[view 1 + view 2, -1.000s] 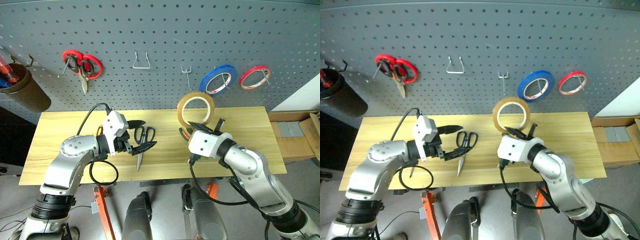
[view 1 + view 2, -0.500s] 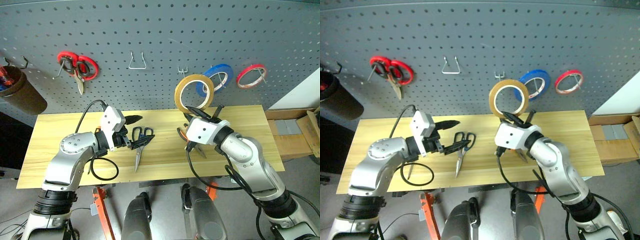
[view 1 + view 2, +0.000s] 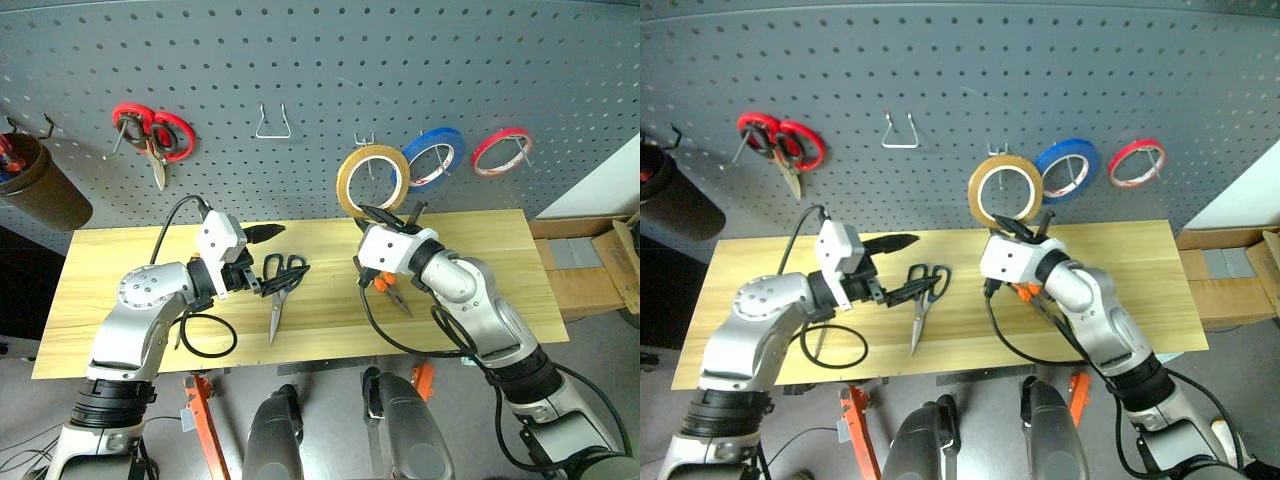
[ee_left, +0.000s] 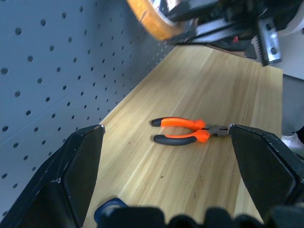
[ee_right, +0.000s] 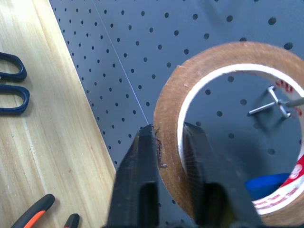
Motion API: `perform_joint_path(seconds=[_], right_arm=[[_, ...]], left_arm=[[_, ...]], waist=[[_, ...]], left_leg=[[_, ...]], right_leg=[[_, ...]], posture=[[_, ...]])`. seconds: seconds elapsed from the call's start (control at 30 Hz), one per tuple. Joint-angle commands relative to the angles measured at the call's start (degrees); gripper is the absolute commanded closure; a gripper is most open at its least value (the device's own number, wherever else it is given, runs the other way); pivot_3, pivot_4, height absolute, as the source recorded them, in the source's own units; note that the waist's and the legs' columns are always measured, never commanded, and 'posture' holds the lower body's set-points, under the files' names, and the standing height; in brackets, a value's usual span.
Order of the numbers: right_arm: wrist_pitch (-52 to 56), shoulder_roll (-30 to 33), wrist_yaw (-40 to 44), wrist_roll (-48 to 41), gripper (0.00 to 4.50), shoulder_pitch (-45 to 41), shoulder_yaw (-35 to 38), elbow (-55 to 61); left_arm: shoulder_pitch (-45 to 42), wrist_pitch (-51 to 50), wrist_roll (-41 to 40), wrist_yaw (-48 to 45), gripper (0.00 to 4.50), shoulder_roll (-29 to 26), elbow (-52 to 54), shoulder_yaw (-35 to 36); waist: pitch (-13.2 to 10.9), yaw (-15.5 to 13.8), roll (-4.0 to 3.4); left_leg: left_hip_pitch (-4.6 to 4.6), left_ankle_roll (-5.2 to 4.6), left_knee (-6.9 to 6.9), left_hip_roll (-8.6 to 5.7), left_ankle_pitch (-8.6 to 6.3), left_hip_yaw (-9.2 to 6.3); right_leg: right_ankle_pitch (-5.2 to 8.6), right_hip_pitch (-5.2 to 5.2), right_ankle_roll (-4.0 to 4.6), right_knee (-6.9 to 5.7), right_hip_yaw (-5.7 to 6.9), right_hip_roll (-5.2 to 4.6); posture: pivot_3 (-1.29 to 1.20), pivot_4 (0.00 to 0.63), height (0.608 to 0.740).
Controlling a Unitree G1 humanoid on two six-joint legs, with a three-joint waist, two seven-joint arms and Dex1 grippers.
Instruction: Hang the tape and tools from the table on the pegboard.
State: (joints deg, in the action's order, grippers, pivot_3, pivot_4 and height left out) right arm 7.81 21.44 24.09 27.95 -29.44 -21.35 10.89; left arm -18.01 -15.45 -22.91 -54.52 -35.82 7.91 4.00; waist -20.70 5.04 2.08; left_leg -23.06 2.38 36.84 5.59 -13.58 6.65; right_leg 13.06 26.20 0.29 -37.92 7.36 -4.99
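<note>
Both arms have silver-grey metal shells w/ round joint caps & black rings between segments. Each wrist carries a white boxy block. The left gripper (image 3: 272, 258) & right gripper (image 3: 390, 215) have black fingers, ridged on the inside. A black cable loops beside each forearm.

The light is bright and even, with no strong glare. On the tabletop (image 3: 480, 250) the shadows are soft and short. The pegboard (image 3: 330, 60) looks evenly lit; its top edge curves a little, a lens distortion at the border. In the left wrist view the near fingers (image 4: 71, 175) are dark and blurred. In the right wrist view the fingers (image 5: 142, 190) are also out of focus, while the tape (image 5: 166, 137) is fairly sharp.
</note>
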Motion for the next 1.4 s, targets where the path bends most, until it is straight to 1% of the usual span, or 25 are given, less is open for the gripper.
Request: perform_joint_path(seconds=[0.03,0.1,0.17,0.2,0.27,0.33,0.4,0.5,0.6,0.73,0.83,0.93,1.17,1.27,1.33,1.4], right_arm=[[0.0,-0.3,0.3,-1.0,2.34,3.3,1.0,2.9],[2.1,-0.5,1.8,-1.7,1.71,6.9,0.7,5.9],[8.5,-2.9,3.7,-4.1,1.00,12.2,0.8,10.4],[12.6,-4.5,4.4,-5.3,0.61,14.3,1.0,12.1],[23.4,-9.3,5.0,-8.1,0.02,17.4,2.2,14.4],[31.1,-12.8,4.9,-9.5,0.02,18.1,3.1,14.8],[35.9,-14.6,5.4,-11.2,0.02,17.2,3.5,14.1],[39.6,-16.0,4.1,-12.5,0.02,14.9,4.2,11.1],[41.6,-17.0,1.7,-13.2,0.02,12.3,5.6,6.1],[41.4,-18.0,-1.5,-15.0,0.02,8.6,8.5,-1.8],[40.4,-17.7,-3.0,-15.5,0.02,6.0,9.3,-8.3],[38.5,-17.2,-4.2,-16.1,0.02,3.4,9.9,-13.8],[35.2,-16.6,-4.6,-17.7,0.02,-0.9,9.9,-23.0],[34.3,-16.3,-4.6,-18.5,0.02,-1.8,10.1,-25.3],[34.5,-16.0,-4.4,-19.0,0.41,-1.9,10.0,-25.2],[35.0,-15.7,-4.0,-19.3,0.91,-1.7,9.7,-24.4]], left_arm=[[0.6,0.9,-1.6,0.1,0.00,-0.3,0.1,2.8],[1.4,1.1,-1.4,-0.4,0.00,-1.0,-0.9,3.4],[2.8,4.0,0.5,-1.6,0.00,-2.4,-3.2,3.7],[3.2,4.6,0.6,-1.6,0.00,-2.8,-4.1,4.0],[4.1,5.9,1.3,-2.8,0.00,-4.1,-5.4,3.9],[5.2,7.4,2.5,-5.2,0.00,-5.8,-6.0,2.7],[6.3,8.5,3.3,-7.8,0.00,-7.5,-6.3,1.4],[6.2,10.4,4.6,-9.8,0.00,-8.5,-6.7,0.1],[5.0,10.8,5.2,-9.9,0.00,-8.3,-6.5,-0.8],[4.3,10.4,5.4,-9.7,0.00,-7.6,-5.5,-1.7],[4.4,10.5,5.7,-9.5,0.00,-7.4,-5.0,-2.2],[4.4,10.5,5.7,-9.3,0.00,-7.3,-4.8,-2.4],[4.7,10.6,6.0,-8.7,0.00,-7.0,-4.2,-2.4],[5.0,10.6,6.1,-8.5,0.00,-7.1,-3.9,-2.4],[5.3,10.7,6.1,-8.4,0.00,-7.1,-3.8,-2.3],[5.6,10.7,6.1,-8.3,0.00,-7.2,-3.6,-2.1]], waist=[[0.0,0.0,0.00],[0.0,-0.1,0.00],[0.0,0.0,0.01],[0.0,0.1,0.01],[0.0,0.1,0.01],[0.0,0.2,0.02],[0.0,0.1,0.03],[0.0,0.1,0.03],[0.0,0.1,0.03],[0.0,0.1,0.04],[0.0,0.3,0.04],[0.0,0.5,0.04],[0.0,0.7,0.04],[0.0,0.7,0.05],[0.0,0.7,0.05],[0.0,0.7,0.05]], left_leg=[[0.00,0.00,0.00,0.00,0.00,-0.01],[0.00,0.00,0.00,0.01,0.00,-0.03],[0.00,0.01,-0.02,0.00,0.00,-0.03],[0.01,0.04,-0.03,0.04,-0.02,-0.03],[0.02,0.05,-0.02,0.09,-0.04,-0.04],[0.02,0.05,0.02,0.11,-0.04,-0.07],[0.02,0.05,0.04,0.09,-0.04,-0.11],[0.03,0.05,0.06,0.06,-0.05,-0.17],[0.01,0.04,0.06,0.06,-0.04,-0.16],[-0.02,0.04,0.01,0.07,-0.04,-0.12],[-0.01,0.04,0.01,0.05,-0.04,0.01],[-0.01,0.06,-0.02,0.05,-0.05,0.01],[-0.01,0.06,-0.01,0.06,-0.05,-0.01],[0.00,0.06,0.00,0.07,-0.05,-0.02],[0.01,0.06,0.01,0.07,-0.05,-0.01],[0.01,0.06,0.01,0.07,-0.05,-0.01]], right_leg=[[0.00,0.00,0.00,-0.01,0.00,0.00],[0.00,-0.02,-0.01,-0.02,0.00,0.00],[0.01,-0.01,-0.01,-0.02,-0.01,0.00],[0.01,0.00,-0.01,-0.03,-0.01,0.02],[0.00,0.01,-0.01,-0.06,0.02,0.04],[0.03,0.02,-0.04,-0.09,0.04,0.05],[0.03,0.02,-0.05,-0.07,0.03,0.04],[-0.03,0.01,-0.05,-0.06,0.00,0.00],[-0.04,0.01,-0.03,-0.07,0.01,0.01],[-0.04,0.02,-0.01,-0.05,0.00,0.03],[-0.18,0.07,0.21,-0.05,-0.01,0.02],[-0.19,0.07,0.22,-0.04,0.01,0.02],[-0.16,0.04,0.15,-0.07,0.03,0.03],[-0.14,0.03,0.12,-0.08,0.02,0.03],[-0.15,0.02,0.12,-0.09,0.02,0.03],[-0.15,0.02,0.12,-0.09,0.01,0.02]], posture=[[-0.20,0.343,0.740],[-0.20,0.343,0.740],[-0.20,0.344,0.740],[-0.20,0.344,0.740],[-0.21,0.344,0.740],[-0.21,0.345,0.740],[-0.21,0.345,0.740],[-0.21,0.345,0.740],[-0.21,0.346,0.740],[-0.21,0.346,0.740],[-0.21,0.345,0.740],[-0.21,0.345,0.740],[-0.20,0.342,0.740],[-0.20,0.342,0.740],[-0.20,0.341,0.740],[-0.20,0.340,0.740]])
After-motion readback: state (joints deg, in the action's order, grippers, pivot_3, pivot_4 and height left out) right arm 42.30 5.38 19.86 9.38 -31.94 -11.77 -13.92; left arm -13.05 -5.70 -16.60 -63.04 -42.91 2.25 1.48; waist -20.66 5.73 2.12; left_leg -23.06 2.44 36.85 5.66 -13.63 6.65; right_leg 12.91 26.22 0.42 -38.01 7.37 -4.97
